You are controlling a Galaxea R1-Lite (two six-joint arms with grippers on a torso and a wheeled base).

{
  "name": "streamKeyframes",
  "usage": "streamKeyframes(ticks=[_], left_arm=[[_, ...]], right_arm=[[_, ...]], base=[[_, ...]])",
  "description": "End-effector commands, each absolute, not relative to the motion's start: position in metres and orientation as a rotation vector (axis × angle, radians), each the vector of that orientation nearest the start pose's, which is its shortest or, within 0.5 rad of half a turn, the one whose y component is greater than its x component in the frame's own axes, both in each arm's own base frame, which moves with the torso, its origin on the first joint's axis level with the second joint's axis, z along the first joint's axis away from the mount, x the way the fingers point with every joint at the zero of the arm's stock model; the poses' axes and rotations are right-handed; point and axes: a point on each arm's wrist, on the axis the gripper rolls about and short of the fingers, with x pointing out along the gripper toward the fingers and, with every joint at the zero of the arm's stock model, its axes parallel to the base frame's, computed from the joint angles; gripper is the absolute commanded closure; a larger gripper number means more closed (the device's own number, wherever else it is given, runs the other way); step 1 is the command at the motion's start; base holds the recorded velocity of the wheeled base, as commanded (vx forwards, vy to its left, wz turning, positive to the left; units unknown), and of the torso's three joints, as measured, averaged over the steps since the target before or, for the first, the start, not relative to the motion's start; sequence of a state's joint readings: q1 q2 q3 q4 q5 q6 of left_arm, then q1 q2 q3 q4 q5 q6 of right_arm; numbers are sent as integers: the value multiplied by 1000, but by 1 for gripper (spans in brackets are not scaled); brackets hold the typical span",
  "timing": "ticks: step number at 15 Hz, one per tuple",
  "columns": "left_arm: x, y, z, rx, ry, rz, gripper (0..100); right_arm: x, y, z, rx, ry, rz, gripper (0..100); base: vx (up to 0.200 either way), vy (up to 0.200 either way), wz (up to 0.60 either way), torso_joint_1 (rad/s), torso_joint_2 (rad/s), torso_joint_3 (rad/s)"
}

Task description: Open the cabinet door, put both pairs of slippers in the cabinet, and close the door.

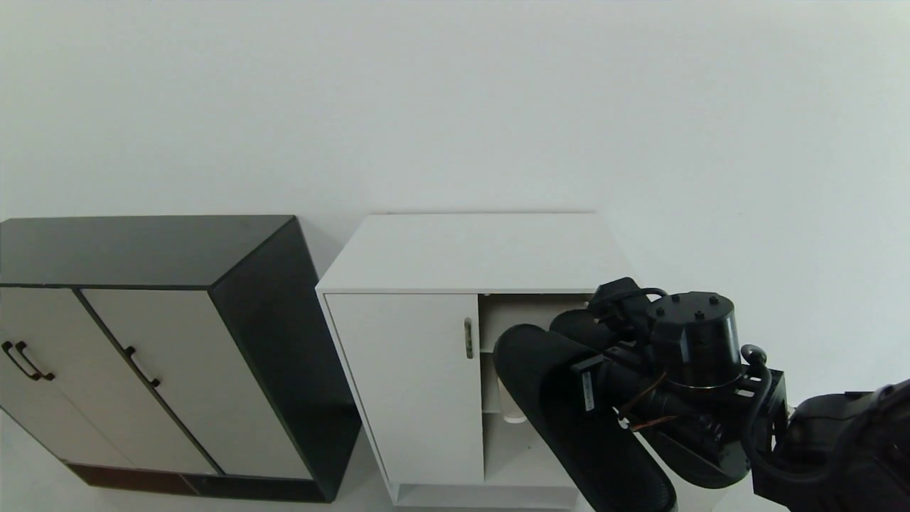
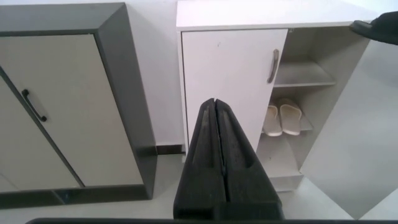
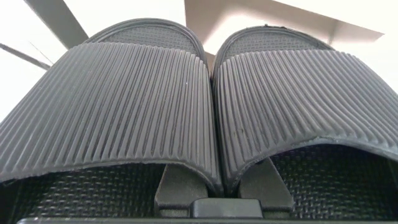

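Two cabinets stand side by side against the wall: a dark cabinet (image 1: 142, 249) with pale doors, and to its right a white cabinet (image 1: 469, 252). The white cabinet's left door (image 1: 405, 384) is shut, and its right half is open, showing shelves. In front of that opening, at about the height of the upper shelves, a pair of black slippers (image 1: 569, 405) hangs side by side in the air. The right end effector (image 3: 221, 186) is clamped on them, one finger under each ribbed strap. Inside the cabinet, a pair of white slippers (image 2: 287, 118) lies on the middle shelf (image 2: 292, 132). The left end effector (image 2: 215, 109) hangs well back from the cabinets, empty, its fingers pressed together.
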State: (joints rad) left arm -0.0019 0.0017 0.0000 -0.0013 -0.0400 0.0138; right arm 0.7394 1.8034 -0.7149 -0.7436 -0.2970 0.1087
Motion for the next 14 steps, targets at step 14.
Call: streamKeyframes(ticks=[14], left_arm=[[-23,-1,76,14,0,-41,100]], right_arm=[[236,207,135,-70,332,418,100]], base=[[0,0,0,-211,512,298]])
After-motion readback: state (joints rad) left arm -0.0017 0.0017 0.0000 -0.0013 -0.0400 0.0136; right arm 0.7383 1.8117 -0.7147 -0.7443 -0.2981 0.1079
